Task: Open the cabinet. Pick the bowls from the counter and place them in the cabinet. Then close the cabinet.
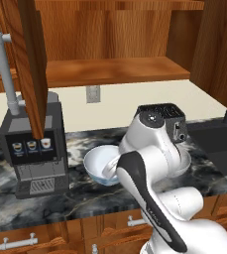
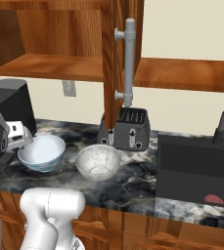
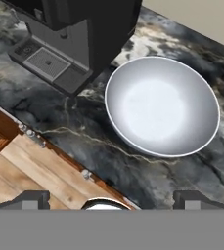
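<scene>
Reddish-brown wood frames the cabinet (image 2: 74, 29), whose doors stand swung open, one door (image 2: 114, 58) edge-on with its grey bar handle (image 2: 128, 61) facing out. On the dark marble surface (image 2: 133, 180) below sit two bowls: the white, blue-patterned bowl (image 2: 41, 152) just beside the coffee machine (image 1: 33, 149), and the speckled grey bowl (image 2: 98, 162) near the toaster (image 2: 125, 129). The fingers (image 3: 111, 200) are spread wide, holding nothing, above the white bowl (image 3: 162, 105).

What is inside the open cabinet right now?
The cabinet shows a bare wooden shelf; both bowls sit on the counter. Its open door hides part of the inside.
</scene>
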You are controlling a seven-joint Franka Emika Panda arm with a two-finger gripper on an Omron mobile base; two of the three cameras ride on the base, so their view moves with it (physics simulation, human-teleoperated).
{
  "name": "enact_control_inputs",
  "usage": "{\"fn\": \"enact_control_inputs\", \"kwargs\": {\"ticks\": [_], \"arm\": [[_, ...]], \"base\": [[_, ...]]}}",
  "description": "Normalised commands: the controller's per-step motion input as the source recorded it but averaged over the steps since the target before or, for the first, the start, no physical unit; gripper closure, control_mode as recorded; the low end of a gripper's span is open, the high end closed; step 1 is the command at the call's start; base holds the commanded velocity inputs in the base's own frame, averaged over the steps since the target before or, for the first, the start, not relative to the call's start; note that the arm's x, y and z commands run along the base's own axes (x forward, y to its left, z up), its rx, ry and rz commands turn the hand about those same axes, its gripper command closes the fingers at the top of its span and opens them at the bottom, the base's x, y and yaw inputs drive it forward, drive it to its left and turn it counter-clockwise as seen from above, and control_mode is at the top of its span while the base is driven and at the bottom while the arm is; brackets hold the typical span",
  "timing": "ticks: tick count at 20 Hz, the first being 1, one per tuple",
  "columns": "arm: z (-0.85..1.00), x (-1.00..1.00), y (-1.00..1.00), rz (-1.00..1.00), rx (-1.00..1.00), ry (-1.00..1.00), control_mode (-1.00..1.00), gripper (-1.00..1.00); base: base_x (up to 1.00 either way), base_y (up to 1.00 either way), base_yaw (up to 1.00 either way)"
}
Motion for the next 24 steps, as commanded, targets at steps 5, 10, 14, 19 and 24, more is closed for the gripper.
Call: {"fn": "enact_control_inputs", "kwargs": {"ticks": [5, 10, 14, 19, 24], "arm": [[-0.21, 0.13, 0.12, 0.10, 0.00, 0.01, -1.00, -1.00], [-0.24, 0.11, 0.12, 0.11, 0.00, 0.02, -1.00, -1.00], [-0.27, 0.12, 0.11, 0.09, -0.01, 0.01, -1.00, -1.00], [-0.24, 0.13, 0.10, 0.01, -0.05, 0.00, -1.00, -1.00], [-0.18, 0.09, 0.05, 0.00, -0.08, 0.00, -1.00, -1.00]], "base": [[0.00, 0.00, 0.00], [0.00, 0.00, 0.00], [0.00, 0.00, 0.00], [0.00, 0.00, 0.00], [0.00, 0.00, 0.00]]}}
